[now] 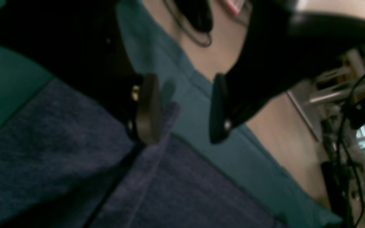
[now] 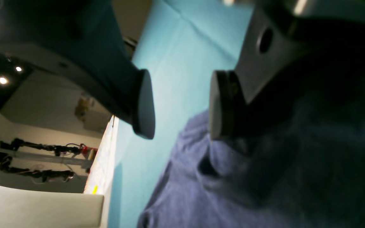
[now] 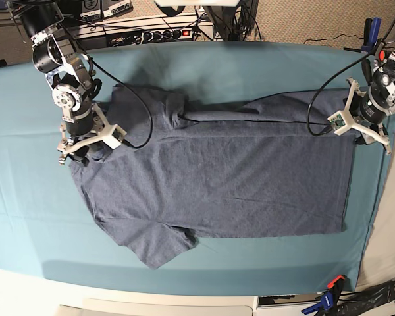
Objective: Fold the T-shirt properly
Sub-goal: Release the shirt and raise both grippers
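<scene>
No legible text, label or number anywhere in view.

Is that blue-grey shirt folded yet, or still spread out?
Partly folded: the heathered blue-grey T-shirt has its far long edge turned over, one sleeve still sticking out on the teal table cloth.

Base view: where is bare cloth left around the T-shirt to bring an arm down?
Bare table cloth lies left of the T-shirt, in a strip along the near edge under its hem, and along the far edge. Crowded: the shoulder corner at the right pincer and the bottom corner at the left pincer.
</scene>
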You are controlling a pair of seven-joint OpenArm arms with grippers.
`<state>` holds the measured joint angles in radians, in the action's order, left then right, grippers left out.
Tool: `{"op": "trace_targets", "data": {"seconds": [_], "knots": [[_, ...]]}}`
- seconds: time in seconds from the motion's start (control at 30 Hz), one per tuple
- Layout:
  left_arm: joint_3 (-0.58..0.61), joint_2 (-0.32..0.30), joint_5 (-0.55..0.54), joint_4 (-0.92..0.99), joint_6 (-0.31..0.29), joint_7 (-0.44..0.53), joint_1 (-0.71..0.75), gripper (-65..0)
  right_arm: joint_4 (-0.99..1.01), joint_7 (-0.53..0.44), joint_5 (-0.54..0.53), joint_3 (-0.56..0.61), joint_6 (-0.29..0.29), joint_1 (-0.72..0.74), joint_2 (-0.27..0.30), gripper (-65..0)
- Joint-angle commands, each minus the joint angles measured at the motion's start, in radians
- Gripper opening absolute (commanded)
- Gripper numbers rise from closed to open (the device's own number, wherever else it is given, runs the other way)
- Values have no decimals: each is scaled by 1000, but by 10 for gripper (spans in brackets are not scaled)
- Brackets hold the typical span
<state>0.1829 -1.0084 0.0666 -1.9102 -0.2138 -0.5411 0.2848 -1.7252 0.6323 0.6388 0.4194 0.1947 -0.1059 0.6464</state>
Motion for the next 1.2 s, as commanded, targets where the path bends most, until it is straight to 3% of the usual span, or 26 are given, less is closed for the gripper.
{"op": "trace_targets", "data": {"seconds": [0.0, 0.13, 0.3, 0.5, 0.63, 0.8, 1.1, 1.17], "knots": [[-8, -22, 3, -41, 14, -6, -10, -379, -47, 8, 12, -8, -19, -4, 23, -362], [-8, -19, -85, -151, 14, -97, -4, -380, -209, 54, 8, -8, 0, -108, 56, -363], [-8, 21, -89, -248, 13, -117, 60, -380, -370, 78, -26, -8, 137, -279, 68, -363], [-8, 107, -90, -262, 6, -117, 118, -380, -395, 92, 16, -9, 154, -408, 69, -363], [-8, 136, -87, -262, 6, -114, 119, -380, -395, 73, 13, -9, 174, -421, 69, -363], [-8, 139, -89, -262, 6, -113, 119, -380, -393, 64, -30, -9, 250, -420, 68, -363], [-8, 139, -89, -262, 6, -112, 119, -380, -317, 51, -29, -9, 251, -388, 64, -366], [-8, 139, -89, -262, 6, -112, 119, -380, -282, 47, -29, -9, 251, -372, 62, -394]]}}
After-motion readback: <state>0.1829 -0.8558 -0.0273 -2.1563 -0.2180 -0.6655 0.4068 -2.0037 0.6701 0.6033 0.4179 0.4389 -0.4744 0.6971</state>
